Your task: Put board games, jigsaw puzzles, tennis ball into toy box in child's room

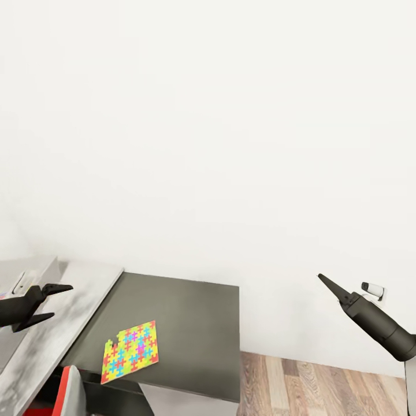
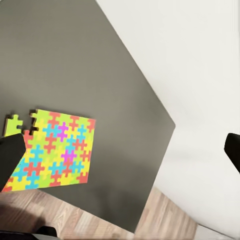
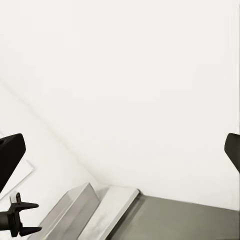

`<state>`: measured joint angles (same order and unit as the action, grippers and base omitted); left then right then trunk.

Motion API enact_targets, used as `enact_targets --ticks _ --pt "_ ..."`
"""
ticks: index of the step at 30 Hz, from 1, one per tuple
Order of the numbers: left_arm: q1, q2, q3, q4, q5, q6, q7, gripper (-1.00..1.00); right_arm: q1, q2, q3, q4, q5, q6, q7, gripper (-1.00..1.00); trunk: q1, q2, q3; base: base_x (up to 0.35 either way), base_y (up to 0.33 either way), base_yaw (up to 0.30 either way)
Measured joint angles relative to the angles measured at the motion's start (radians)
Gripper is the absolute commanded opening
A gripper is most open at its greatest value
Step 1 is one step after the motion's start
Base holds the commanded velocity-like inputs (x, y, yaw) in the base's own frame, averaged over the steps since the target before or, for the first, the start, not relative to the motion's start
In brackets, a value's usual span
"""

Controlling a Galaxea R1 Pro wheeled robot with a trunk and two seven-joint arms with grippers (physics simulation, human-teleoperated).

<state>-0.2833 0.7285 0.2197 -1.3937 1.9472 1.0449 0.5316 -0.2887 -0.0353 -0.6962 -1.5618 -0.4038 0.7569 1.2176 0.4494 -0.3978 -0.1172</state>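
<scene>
The head view looks forward and down at a white wall (image 1: 208, 127) and dark surface (image 1: 190, 323). The left wrist view looks down on that surface, nearer its puzzle (image 2: 52, 150). The right wrist view faces the wall across the same surface.

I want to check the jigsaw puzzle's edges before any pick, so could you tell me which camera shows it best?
The left wrist view: the jigsaw puzzle is large there, its notched corner plain, on the dark surface. The head view shows it smaller and slanted, near the surface's front edge.
</scene>
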Motion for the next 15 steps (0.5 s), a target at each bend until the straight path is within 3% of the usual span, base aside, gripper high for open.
enact_targets --ticks 3,10,15 --pt "0.000 0.000 0.000 0.000 0.000 0.000 0.000 1.00 0.000 0.000 -0.001 0.000 0.000 -0.001 -0.001 1.00 0.000 0.000 0.000 0.000 0.000 -0.170" --pt "0.001 -0.003 -0.006 0.000 0.000 0.000 0.001 1.00 0.000 0.000 -0.001 0.000 0.002 -0.002 -0.001 1.00 0.000 0.000 0.000 0.000 0.000 -0.031" --pt "0.001 -0.004 -0.060 0.000 -0.020 0.000 0.001 1.00 0.000 0.001 0.001 0.000 0.003 -0.004 -0.007 1.00 0.000 0.000 0.000 0.000 0.000 -0.002"
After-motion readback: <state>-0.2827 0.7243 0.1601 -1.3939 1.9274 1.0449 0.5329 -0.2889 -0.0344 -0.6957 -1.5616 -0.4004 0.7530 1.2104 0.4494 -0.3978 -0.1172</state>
